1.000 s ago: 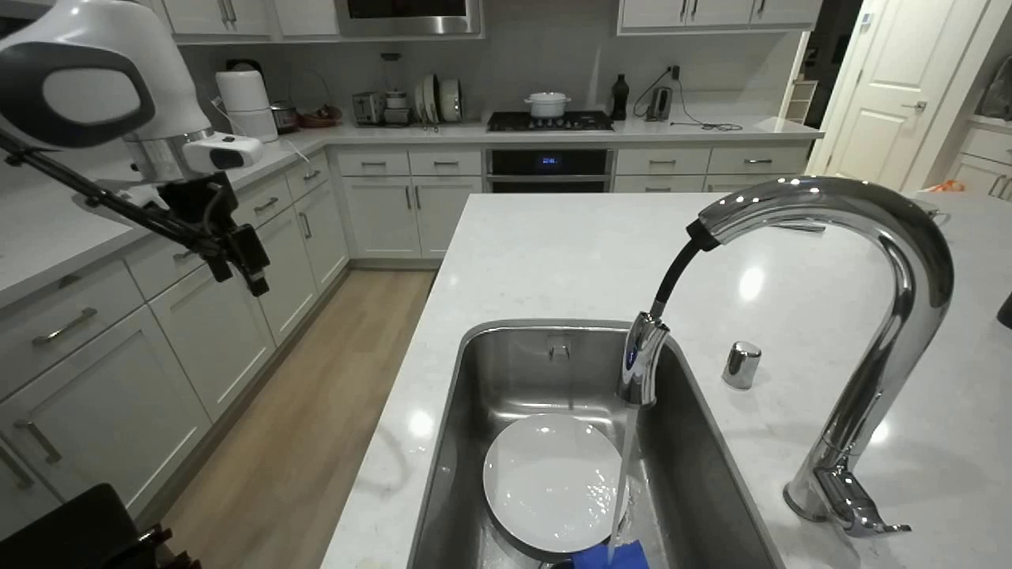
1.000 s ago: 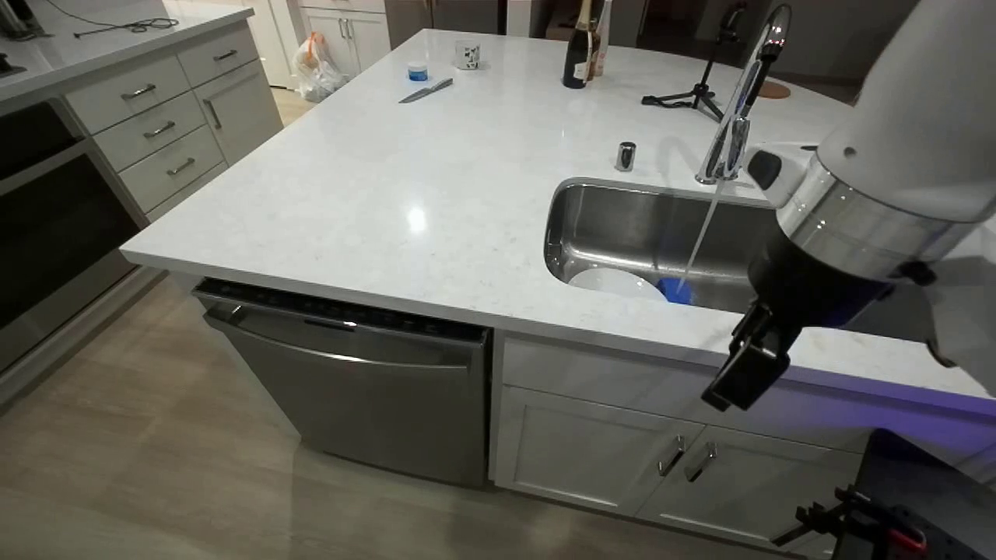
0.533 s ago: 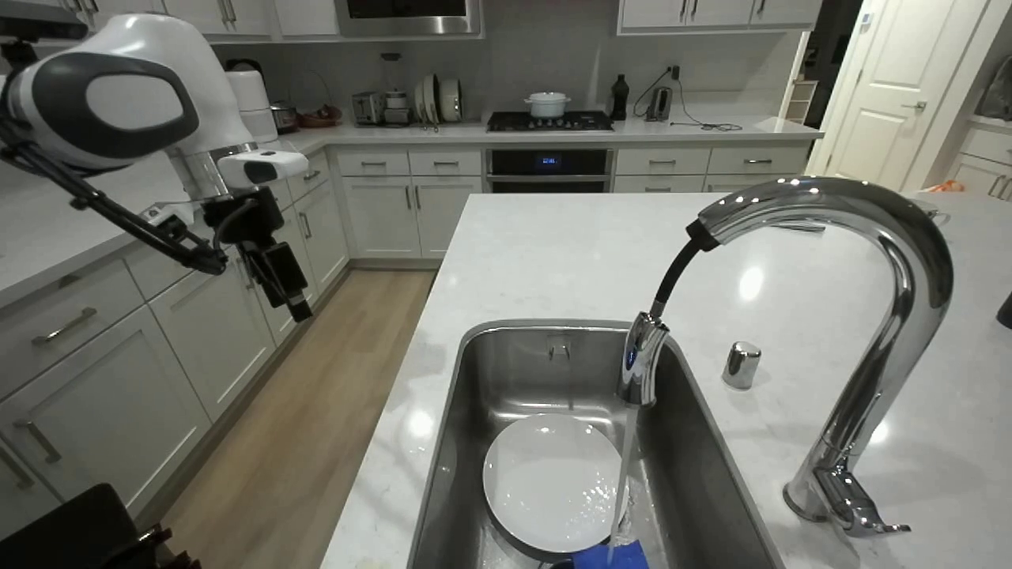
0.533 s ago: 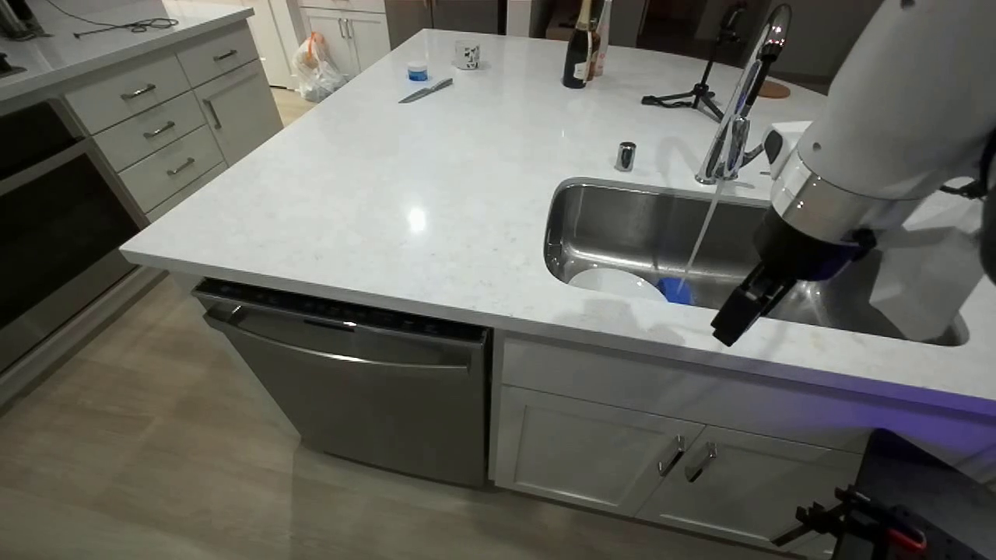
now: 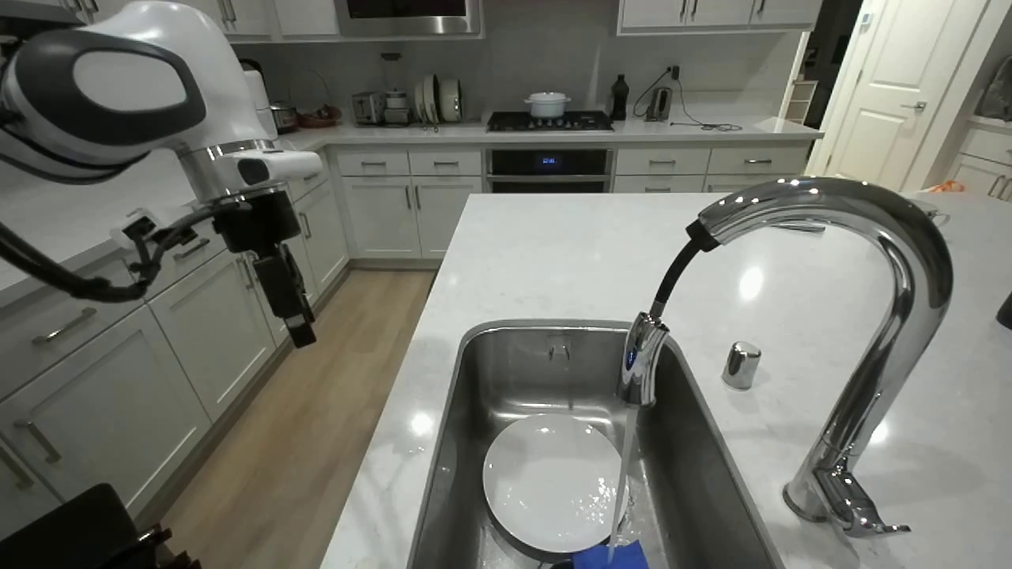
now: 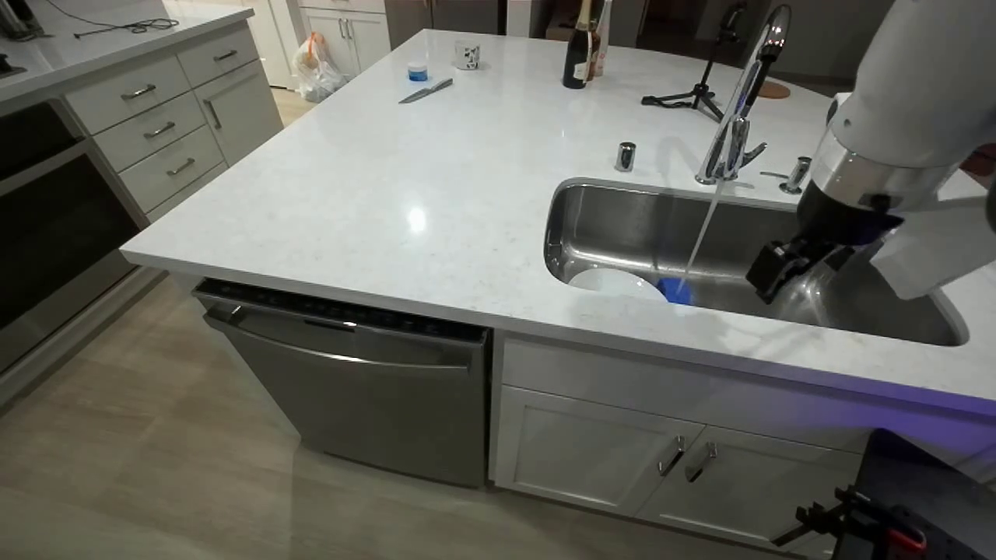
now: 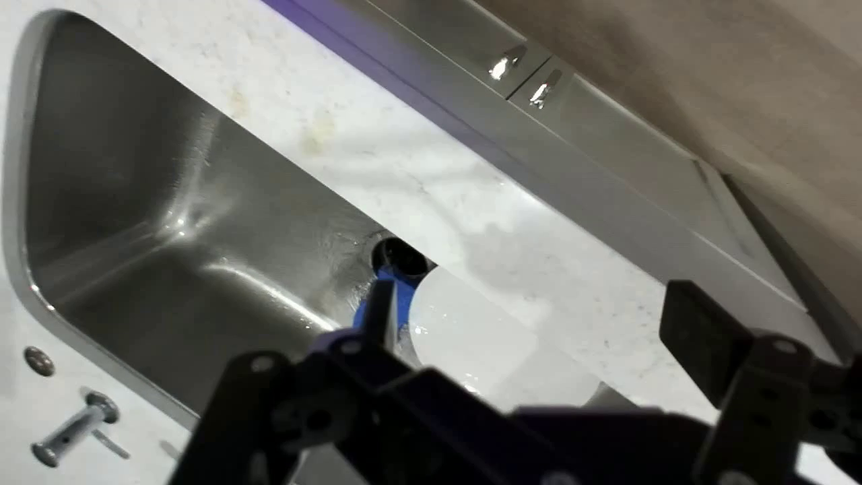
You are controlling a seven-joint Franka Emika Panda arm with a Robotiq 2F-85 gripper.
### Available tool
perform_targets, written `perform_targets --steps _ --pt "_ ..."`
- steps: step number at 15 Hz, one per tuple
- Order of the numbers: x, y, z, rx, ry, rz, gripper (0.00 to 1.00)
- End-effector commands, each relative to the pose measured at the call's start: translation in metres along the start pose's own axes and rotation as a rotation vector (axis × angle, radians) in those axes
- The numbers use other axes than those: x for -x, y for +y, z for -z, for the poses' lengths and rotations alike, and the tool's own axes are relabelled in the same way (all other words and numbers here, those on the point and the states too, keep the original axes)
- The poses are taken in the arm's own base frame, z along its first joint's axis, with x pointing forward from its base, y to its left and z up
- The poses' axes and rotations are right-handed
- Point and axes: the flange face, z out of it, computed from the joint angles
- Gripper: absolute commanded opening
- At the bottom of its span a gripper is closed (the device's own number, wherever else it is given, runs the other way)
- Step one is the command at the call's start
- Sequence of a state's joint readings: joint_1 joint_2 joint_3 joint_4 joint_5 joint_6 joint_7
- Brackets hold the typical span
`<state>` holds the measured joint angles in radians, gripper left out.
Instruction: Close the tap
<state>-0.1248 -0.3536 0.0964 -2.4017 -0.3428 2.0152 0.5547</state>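
The tap point(image 5: 885, 371) is a tall chrome gooseneck behind the sink; it also shows in an exterior view point(image 6: 731, 128). A thin stream of water point(image 5: 624, 474) runs from its spout head point(image 5: 642, 363) into the sink. Its lever point(image 5: 854, 502) sits low at its base and also shows in an exterior view point(image 6: 753, 153). My gripper point(image 7: 539, 323) is open and empty, fingers wide apart. It hangs in the air around the sink's front edge, apart from the tap, in both exterior views point(image 5: 300, 328) point(image 6: 766, 272). The tap does not show in the wrist view.
The steel sink point(image 6: 661, 210) holds a white plate point(image 5: 553, 482) and a blue cloth-like item point(image 6: 674, 290). A short chrome fitting point(image 5: 742, 365) and a soap dispenser point(image 6: 795, 175) stand behind the sink. Farther off stand a tripod point(image 6: 700, 93), bottles point(image 6: 580, 58) and a knife point(image 6: 426, 90).
My gripper has moved from in front of the counter toward the sink, and its fingers point more steeply down. The soap dispenser and the tap's lever have come into sight beside the arm. Water keeps running.
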Motion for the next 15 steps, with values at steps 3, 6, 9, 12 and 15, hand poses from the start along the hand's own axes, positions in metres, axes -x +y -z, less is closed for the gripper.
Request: perform_targets --steps 3,6,9,12,15 --pt "0.025 0.062 -0.003 0.055 -0.053 -0.243 1.0" --pt "0.042 0.097 -0.01 0.051 -0.083 -0.361 1.0" --pt "0.061 0.131 -0.014 0.022 -0.049 -0.438 1.0" --pt "0.083 0.168 -0.024 0.012 -0.043 -0.525 1.0" --pt "0.106 0.205 -0.034 0.012 -0.039 -0.62 1.0"
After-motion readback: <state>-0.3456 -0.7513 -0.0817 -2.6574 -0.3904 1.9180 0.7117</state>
